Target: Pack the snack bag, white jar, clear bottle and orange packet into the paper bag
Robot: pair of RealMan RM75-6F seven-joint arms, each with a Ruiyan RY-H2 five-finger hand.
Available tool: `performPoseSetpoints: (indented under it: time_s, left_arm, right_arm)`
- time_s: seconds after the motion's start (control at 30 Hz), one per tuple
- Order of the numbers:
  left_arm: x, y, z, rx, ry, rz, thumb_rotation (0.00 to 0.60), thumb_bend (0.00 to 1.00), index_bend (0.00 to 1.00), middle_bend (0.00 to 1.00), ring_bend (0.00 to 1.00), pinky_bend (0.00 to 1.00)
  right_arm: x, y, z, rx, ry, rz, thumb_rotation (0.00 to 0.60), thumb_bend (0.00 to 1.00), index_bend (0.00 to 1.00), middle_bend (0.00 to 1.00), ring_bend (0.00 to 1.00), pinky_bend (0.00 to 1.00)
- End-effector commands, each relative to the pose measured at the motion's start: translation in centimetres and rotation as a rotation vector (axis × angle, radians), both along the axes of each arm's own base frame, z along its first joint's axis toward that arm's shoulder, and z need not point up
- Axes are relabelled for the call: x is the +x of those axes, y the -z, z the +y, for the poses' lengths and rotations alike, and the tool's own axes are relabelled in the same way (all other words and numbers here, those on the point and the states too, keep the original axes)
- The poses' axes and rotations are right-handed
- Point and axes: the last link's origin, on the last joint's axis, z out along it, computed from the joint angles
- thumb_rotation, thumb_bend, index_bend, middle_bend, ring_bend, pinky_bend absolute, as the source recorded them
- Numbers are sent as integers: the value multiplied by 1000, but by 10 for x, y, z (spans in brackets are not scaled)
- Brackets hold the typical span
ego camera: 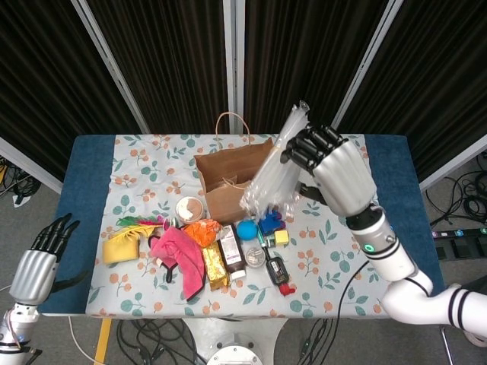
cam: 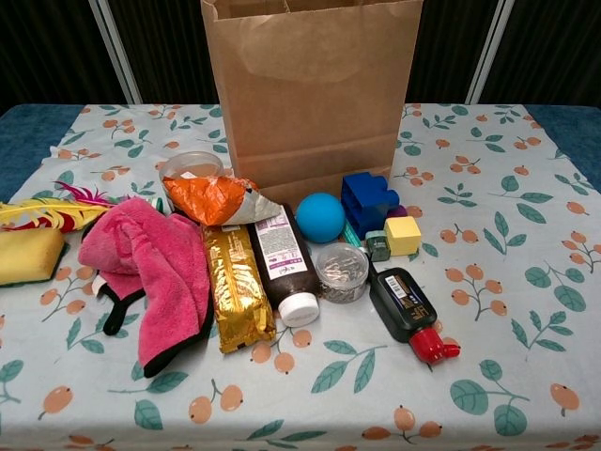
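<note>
**Clear plastic bag held above the paper bag**

I take the paper bag (ego camera: 242,185) as my landmark. It is brown kraft paper, rectangular, upright and open at the top, with a twisted loop handle, standing on the counter (ego camera: 152,163), which carries a floral cloth over blue padding.

Through the head view I see the right robot hand (ego camera: 327,163) raised at the bag's right edge, its dark fingers (ego camera: 304,148) curled around a clear plastic bag. The clear bag is crinkled transparent plastic, long and tilted, with its lower end over the paper bag's right front corner. The chest view shows neither this robot hand nor the clear bag.

The left robot hand (ego camera: 39,255) hangs well to the left of the bag, off the counter edge, fingers apart and holding nothing.

Just in front of the bag, at its left corner, lies the orange packet (cam: 218,199), glossy and crumpled. A round pale object, which may be the white jar, shows inside the bag's mouth; I cannot tell for certain.

Also in front of the bag: a fuzzy pink cloth (cam: 155,268), a gold foil packet (cam: 237,287), a brown bottle (cam: 285,268) with a white cap, and a smooth blue ball (cam: 320,217).
</note>
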Motion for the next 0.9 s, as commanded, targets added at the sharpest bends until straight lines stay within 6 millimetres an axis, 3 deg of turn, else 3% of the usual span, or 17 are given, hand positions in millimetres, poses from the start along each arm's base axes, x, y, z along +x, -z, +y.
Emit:
performPoseSetpoints:
  time_s: [0.03, 0.37, 0.9]
  left_arm:
    - [-1, -2, 0, 2, -3, 3, 600, 2, 89, 100, 72, 154]
    - [-6, -1, 2, 4, -16, -4, 600, 2, 89, 100, 72, 154]
    - [-7, 1, 3, -1, -19, -8, 600, 2, 89, 101, 72, 154]
  right_arm:
    - [38, 34, -16, 272, 101, -280, 600, 266, 552, 549, 386, 395]
    - [43, 72, -30, 549, 285, -552, 600, 266, 552, 548, 386, 395]
    - [11, 98, -33, 568, 451, -648, 600, 269, 554, 545, 385, 395]
